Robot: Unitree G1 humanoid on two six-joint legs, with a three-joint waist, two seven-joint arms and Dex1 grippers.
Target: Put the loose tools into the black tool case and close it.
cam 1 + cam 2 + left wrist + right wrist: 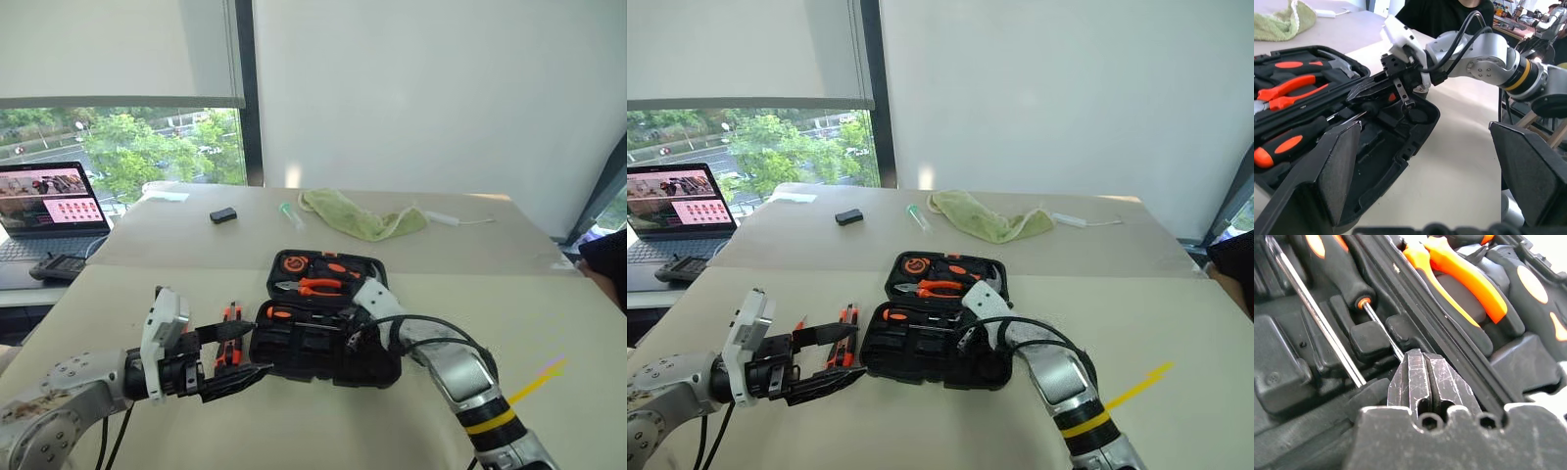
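While no writing reads | right pincer [1425, 377] pressed together in black tool case [294, 357] | left pincer [230, 357] wide

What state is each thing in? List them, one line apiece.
black tool case: open, lid laid back flat.
right gripper: shut, tips at a screwdriver shaft inside the case.
left gripper: open, holding nothing.
screwdriver: lying in the case's near half.
pliers: seated in the lid.
utility knife: loose on the table, left of the case.
laptop: open, screen lit.
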